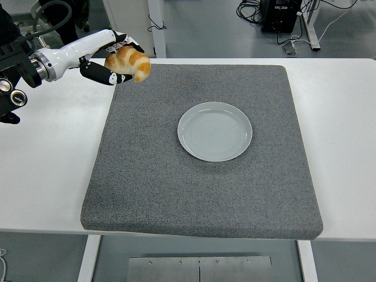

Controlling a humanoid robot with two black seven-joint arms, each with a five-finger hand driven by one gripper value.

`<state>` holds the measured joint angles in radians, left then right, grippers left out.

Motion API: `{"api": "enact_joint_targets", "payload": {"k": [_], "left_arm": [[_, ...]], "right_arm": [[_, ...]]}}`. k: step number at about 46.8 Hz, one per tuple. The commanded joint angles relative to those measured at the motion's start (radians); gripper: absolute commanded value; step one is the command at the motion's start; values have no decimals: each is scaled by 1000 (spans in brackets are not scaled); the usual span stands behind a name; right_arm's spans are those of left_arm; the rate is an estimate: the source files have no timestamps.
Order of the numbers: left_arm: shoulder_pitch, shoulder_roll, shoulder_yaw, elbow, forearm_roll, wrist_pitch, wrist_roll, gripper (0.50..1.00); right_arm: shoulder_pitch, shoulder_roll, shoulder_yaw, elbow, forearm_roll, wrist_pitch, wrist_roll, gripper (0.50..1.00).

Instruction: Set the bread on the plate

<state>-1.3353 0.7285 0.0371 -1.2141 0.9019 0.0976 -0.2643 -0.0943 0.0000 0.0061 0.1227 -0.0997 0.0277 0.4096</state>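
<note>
A golden croissant-shaped bread hangs in the air above the far left corner of the grey mat, with my left hand shut on it. The hand's fingers curl under and over the bread. An empty round pale plate lies near the middle of the mat, well to the right of and nearer than the bread. The right arm does not show.
The grey foam mat covers most of the white table. Table legs and cables stand on the floor beyond the far edge.
</note>
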Motion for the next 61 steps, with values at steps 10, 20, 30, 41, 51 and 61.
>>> {"api": "enact_joint_targets", "payload": {"k": [10, 20, 30, 41, 51, 61], "left_arm": [[-30, -15, -17, 1, -1, -21, 13, 607], [-19, -142, -59, 113, -3, -78, 30, 616], [-5, -218, -74, 146, -1, -90, 30, 624], [-5, -267, -74, 146, 8, -90, 30, 631], [-18, -317, -66, 148, 34, -88, 31, 645], [-13, -377, -62, 148, 78, -81, 54, 646]], "right_arm": [[-1, 0, 0, 0, 0, 0, 0, 1000], [1, 0, 0, 0, 0, 0, 0, 1000], [1, 0, 0, 0, 0, 0, 0, 1000], [1, 0, 0, 0, 0, 0, 0, 1000], [-1, 0, 0, 0, 0, 0, 0, 1000], [1, 0, 0, 0, 0, 0, 0, 1000]]}}
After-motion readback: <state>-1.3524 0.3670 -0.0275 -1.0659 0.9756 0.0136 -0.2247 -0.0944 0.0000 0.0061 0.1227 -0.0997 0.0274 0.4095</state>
